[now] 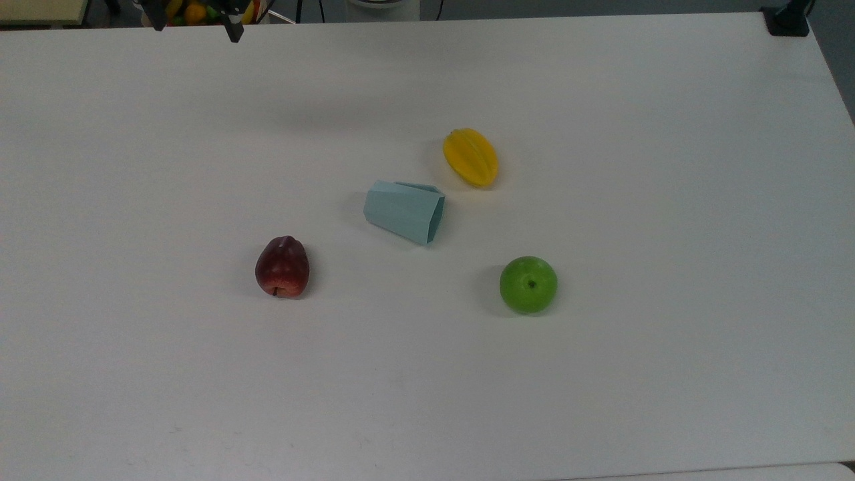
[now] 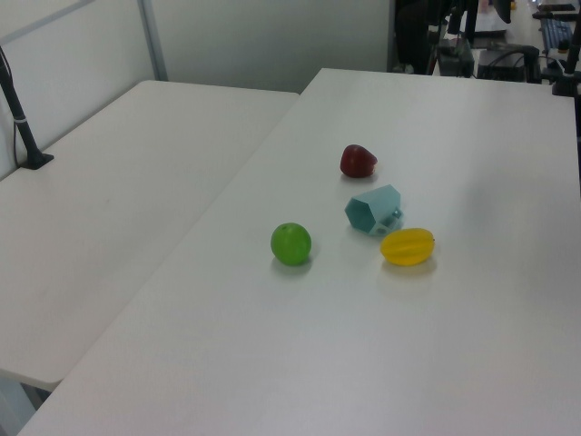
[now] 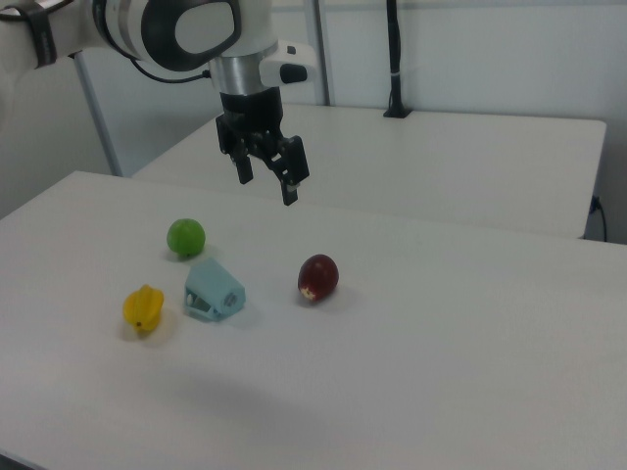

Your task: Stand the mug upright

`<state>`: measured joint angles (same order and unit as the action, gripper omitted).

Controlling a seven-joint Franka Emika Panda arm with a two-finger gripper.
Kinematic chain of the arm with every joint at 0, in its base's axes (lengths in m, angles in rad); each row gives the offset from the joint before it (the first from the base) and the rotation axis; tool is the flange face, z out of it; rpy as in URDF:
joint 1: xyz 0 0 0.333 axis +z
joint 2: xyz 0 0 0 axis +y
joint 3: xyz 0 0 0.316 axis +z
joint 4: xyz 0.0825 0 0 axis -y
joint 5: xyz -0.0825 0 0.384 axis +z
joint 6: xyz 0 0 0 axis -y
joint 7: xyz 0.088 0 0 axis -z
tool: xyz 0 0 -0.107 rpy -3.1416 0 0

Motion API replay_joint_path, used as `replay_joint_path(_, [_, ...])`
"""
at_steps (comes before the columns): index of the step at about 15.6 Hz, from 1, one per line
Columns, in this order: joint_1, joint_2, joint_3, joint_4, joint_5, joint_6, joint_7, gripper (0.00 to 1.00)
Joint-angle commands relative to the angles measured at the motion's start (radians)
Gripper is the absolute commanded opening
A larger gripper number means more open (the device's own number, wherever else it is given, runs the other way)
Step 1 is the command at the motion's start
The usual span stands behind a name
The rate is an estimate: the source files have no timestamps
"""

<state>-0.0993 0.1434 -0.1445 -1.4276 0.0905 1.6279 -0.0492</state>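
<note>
Mug position: the mug (image 1: 405, 212) lies on its side near the middle of the white table (image 1: 668, 167), between the red apple (image 1: 282, 266), the green apple (image 1: 528, 284) and the yellow starfruit (image 1: 471, 157), touching none of them.

Mug long axis: in the top view it runs from the narrow base at the top view's left to the wide rim at the top view's right, slightly downward; the mouth faces the green apple's side. In the left view the teal opening (image 2: 361, 214) faces the camera.

Mug detail: in the right view a small projecting part shows low against the table (image 3: 201, 308), possibly a handle; it cannot be told for certain.

Gripper state: the gripper (image 3: 267, 174) has its two fingers spread apart and holds nothing.

Gripper position: raised well above the table, fingers pointing down; in the top view its fingertips show at the upper-left edge (image 1: 196, 27).

Key relation: the mug lies well apart from the gripper, below it and toward the right view's left; in the top view, down and to the right.

Containers: the mug is the sole container on the table; what shows of its inside looks empty.

Judged step: approach not yet made; the mug is not yet upright.

Judged requirement: a descent across the mug's flat sides, then a rotation that brings the rim uppermost.
</note>
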Motion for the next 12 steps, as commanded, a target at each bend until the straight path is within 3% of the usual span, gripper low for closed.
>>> replay_joint_path(1, [0.012,-0.016,-0.004,-0.036,0.011,0.029,-0.014,1.00])
replay_joint_path(3, [0.041,-0.002,0.002,-0.036,-0.012,0.030,-0.009,1.00])
replay_joint_path(9, [0.223,0.064,0.011,-0.033,-0.214,0.062,0.181,1.00])
replay_joint_path(12, [0.224,0.094,0.104,-0.034,-0.277,0.134,0.311,1.00])
